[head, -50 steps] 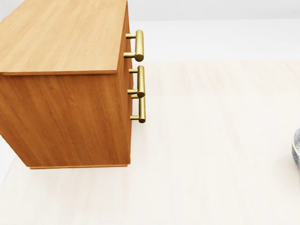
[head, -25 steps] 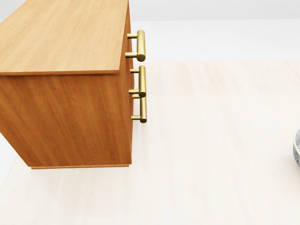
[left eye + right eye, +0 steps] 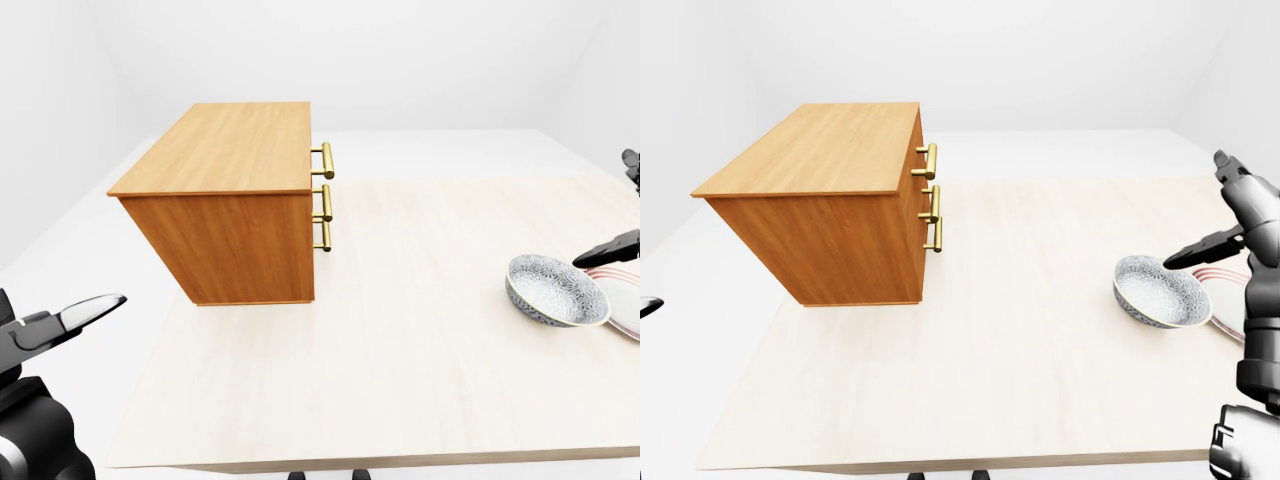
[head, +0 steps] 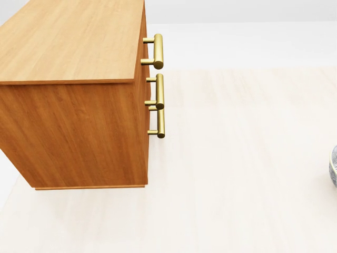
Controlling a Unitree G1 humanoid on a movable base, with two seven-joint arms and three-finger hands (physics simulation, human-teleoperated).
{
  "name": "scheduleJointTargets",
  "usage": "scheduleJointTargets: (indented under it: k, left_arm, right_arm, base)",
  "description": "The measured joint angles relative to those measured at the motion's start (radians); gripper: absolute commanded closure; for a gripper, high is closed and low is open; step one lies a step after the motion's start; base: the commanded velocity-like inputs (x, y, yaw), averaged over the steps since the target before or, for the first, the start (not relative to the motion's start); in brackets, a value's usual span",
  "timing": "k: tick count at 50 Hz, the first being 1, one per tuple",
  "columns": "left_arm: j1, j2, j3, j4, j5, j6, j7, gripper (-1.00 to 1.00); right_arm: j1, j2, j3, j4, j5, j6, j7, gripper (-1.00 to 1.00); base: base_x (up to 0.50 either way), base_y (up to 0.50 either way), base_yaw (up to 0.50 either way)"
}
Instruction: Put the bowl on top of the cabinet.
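A patterned blue-and-white bowl [image 3: 1160, 292] rests on the pale wooden table [image 3: 1020, 350] at the right, leaning on a pink-rimmed plate [image 3: 1232, 300]. The head view shows only a sliver of the bowl [image 4: 334, 166] at its right edge. The wooden cabinet [image 3: 230, 200] with brass handles [image 3: 325, 195] stands on the table's left part, its flat top bare. My right hand [image 3: 1215, 215] hovers just right of and above the bowl, open, one finger [image 3: 1202, 252] reaching over the rim. My left hand [image 3: 70, 318] is open, low at the left, off the table.
The table's near edge runs along the bottom of the eye views. White floor and walls surround it. The cabinet's handles stick out toward the bowl's side.
The head view shifted a few pixels early on, so the cabinet sits slightly further right in it. Since half a second ago nothing has visibly moved.
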Motion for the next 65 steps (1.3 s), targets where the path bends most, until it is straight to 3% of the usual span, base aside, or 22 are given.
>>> scheduleJointTargets:
  k: [12,32,48,65]
  left_arm:
    - [-0.001,0.001,-0.001,-0.001,0.0,0.0,0.001,-1.0]
    - [-0.002,0.002,-0.001,-0.001,0.001,0.0,0.002,-1.0]
    - [-0.001,0.001,-0.003,0.002,0.004,0.0,0.001,-1.0]
    - [-0.001,0.0,-0.003,0.001,0.005,0.0,0.001,-1.0]
  right_arm:
    - [0.014,-0.045,0.021,0.309,-0.075,0.0,0.057,-1.0]
    - [0.046,-0.049,0.034,0.472,-0.077,0.0,0.052,-1.0]
    - [0.023,-0.016,0.061,0.516,-0.076,0.0,0.013,-1.0]
    - [-0.03,0.073,0.106,0.581,-0.082,0.0,-0.05,-1.0]
  base:
    - [0.0,0.0,0.0]
    - [0.0,0.0,0.0]
    - [0.0,0.0,0.0]
    - [0.0,0.0,0.0]
